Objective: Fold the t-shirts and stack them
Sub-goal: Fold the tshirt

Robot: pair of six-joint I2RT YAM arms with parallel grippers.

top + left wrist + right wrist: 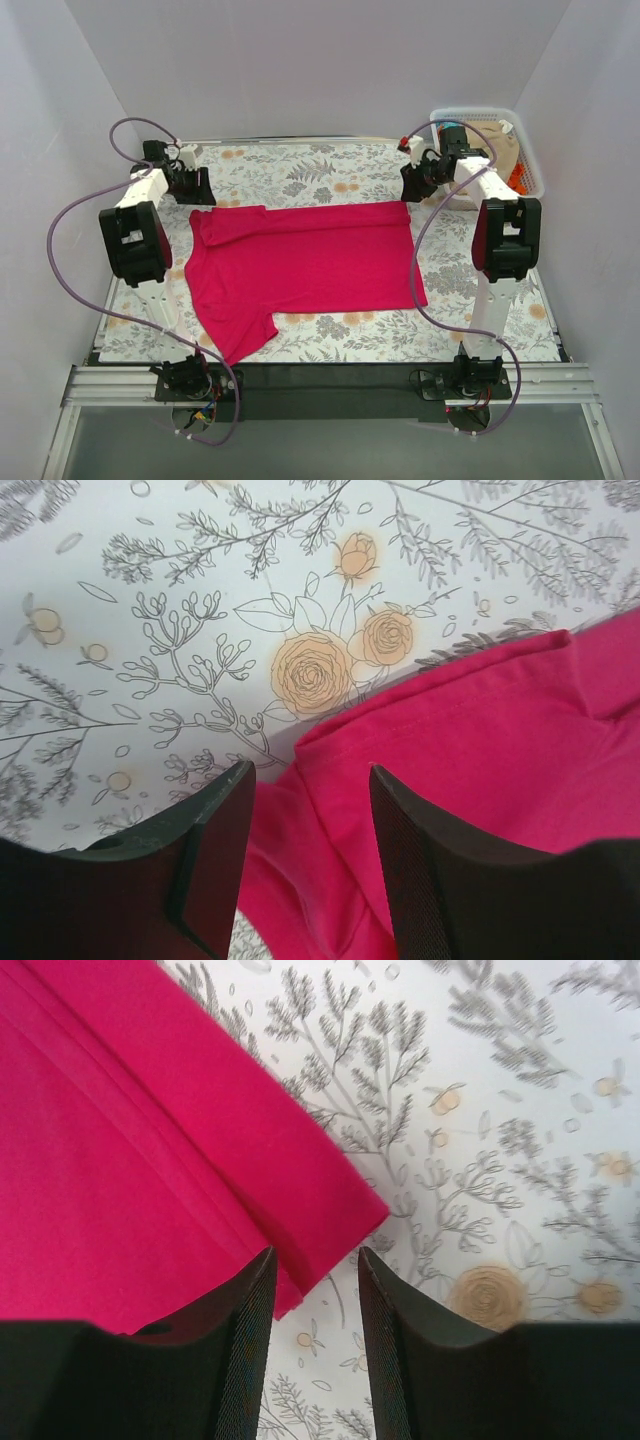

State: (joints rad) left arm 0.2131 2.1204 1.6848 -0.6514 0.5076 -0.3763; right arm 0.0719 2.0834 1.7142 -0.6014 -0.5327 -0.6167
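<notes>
Sitting behind the right gripper [410, 190], a white basket [531, 165] holds tan cloth [503, 150].

From high above its near edge we see the whole tabletop [300, 170]; the 2 wrist views look closely at far corners of the t-shirt [300, 265].

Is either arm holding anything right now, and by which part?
Nothing is held. The left gripper and the right gripper both have open jaws over the crimson-pink t-shirt, at its far edge, clamping no cloth.
</notes>
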